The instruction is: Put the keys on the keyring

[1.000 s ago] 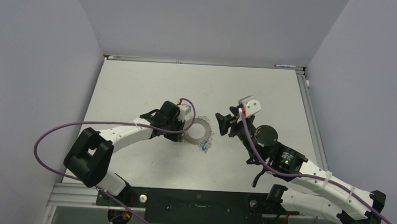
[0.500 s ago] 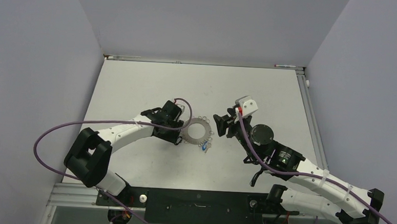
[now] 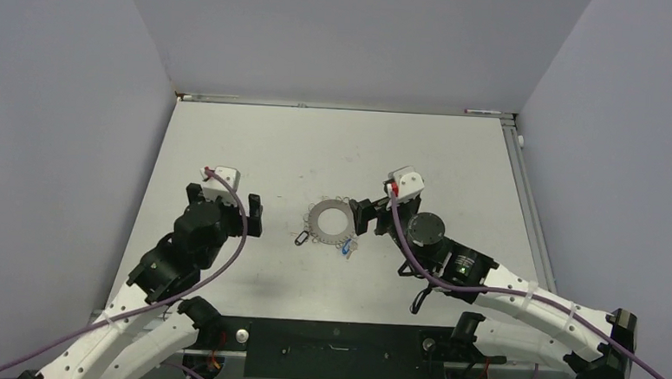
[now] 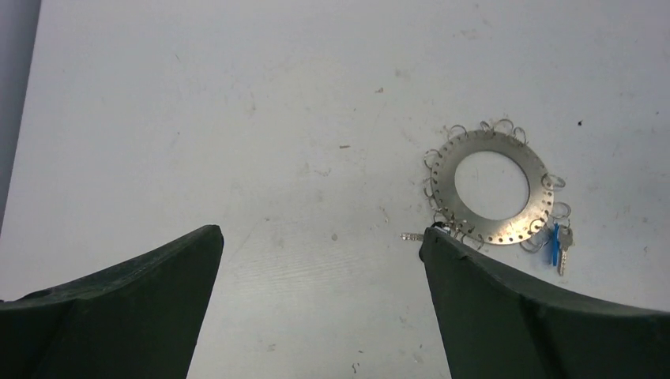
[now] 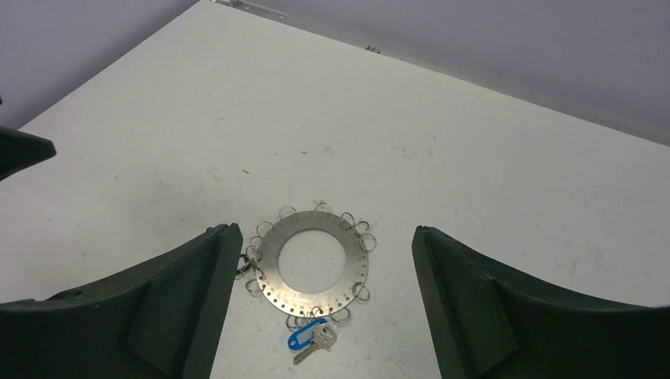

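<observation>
The keyring (image 3: 316, 214) lies flat mid-table, a grey disc (image 4: 490, 142) (image 5: 316, 221) rimmed with thin wire loops. At its lower-left rim lies the small key (image 3: 301, 238). In the left wrist view its silver blade (image 4: 412, 235) shows, while the black head sits mostly behind my right-hand finger. Whether it hangs on a loop I cannot tell. My left gripper (image 3: 224, 201) (image 4: 320, 233) is open and empty, well left of the ring. Just right of the ring, my right gripper (image 3: 360, 219) (image 5: 325, 233) stands open and empty, looking down on it.
A blue tag (image 3: 345, 248) (image 5: 299, 339) with a plain silver key (image 5: 320, 341) hangs off the ring's near rim. Grey walls close the table at left, back and right. A black rail (image 3: 333, 339) with both arm bases runs along the near edge.
My left gripper has opened and drawn back to the left, away from the ring, leaving the key at the ring's lower-left rim. My right gripper has opened wider and edged toward the ring.
</observation>
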Tool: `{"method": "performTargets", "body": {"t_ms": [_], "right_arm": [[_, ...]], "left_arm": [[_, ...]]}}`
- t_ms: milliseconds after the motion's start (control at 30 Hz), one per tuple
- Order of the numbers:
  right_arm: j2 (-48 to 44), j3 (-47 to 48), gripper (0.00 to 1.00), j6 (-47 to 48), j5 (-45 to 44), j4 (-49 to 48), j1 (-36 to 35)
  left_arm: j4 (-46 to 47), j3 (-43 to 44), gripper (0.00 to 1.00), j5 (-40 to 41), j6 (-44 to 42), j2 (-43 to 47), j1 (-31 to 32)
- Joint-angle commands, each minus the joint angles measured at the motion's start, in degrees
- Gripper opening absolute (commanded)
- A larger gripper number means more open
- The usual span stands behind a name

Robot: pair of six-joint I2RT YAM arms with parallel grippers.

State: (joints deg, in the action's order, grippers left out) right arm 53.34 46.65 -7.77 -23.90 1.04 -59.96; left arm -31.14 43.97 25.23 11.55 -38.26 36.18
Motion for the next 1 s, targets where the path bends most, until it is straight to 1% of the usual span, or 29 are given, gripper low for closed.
{"method": "performTargets", "body": {"t_ms": [0, 100, 233, 400, 467, 500, 667, 767, 833, 900, 967], "right_arm": [[-3.23, -3.22, 0.82, -2.96, -5.26, -8.18, 0.11], [-6.69, -6.13, 0.83, -4.51, -11.09, -9.72, 0.07], [-11.59, -9.64, 0.83, -4.17, -16.06, -10.45, 0.07], [-17.03, -12.2, 0.84, -2.95, -16.17, -13.16, 0.08], [-17.91, -13.17, 0.84, -0.42, -16.06, -15.6, 0.07], [-18.13, -13.62, 0.84, 0.47, -16.06, -16.63, 0.13], [-17.25, -17.09, 0.84, 7.05, -17.98, -28.38, 0.07], [-16.21, -20.04, 0.84, 7.33, -21.06, -36.74, 0.12], [-15.69, -21.75, 0.84, 9.24, -21.36, -41.13, 0.12], [-14.61, -22.1, 0.84, 8.6, -21.83, -42.27, 0.11], [-12.5, -21.09, 0.85, 6.63, -23.57, -40.16, 0.14]], "left_arm": [[11.48, -4.85, 0.96, 2.46, -2.76, 8.54, -1.13], [13.29, -7.38, 0.96, 4.03, -3.19, 15.05, -2.28], [14.25, -9.85, 0.96, 4.02, -4.03, 21.13, -2.35], [14.5, -10.8, 0.96, 5.01, -4.76, 24.5, -2.35], [14.51, -11.02, 0.96, 4.9, -4.7, 25.03, -2.35], [14.52, -11.09, 0.96, 4.57, -4.7, 25.05, -2.35], [13.83, -10.56, 0.96, 3.87, -4.3, 24.44, -2.35], [13.35, -10.17, 0.96, 1.94, -4.17, 24.29, -2.35], [13.1, -10.12, 0.96, 1.22, -4.17, 24.39, -2.35], [13.18, -10.32, 0.96, 1.05, -4.17, 24.67, -2.35], [13.64, -10.9, 0.96, 0.96, -4.17, 25.08, -2.35]]}}
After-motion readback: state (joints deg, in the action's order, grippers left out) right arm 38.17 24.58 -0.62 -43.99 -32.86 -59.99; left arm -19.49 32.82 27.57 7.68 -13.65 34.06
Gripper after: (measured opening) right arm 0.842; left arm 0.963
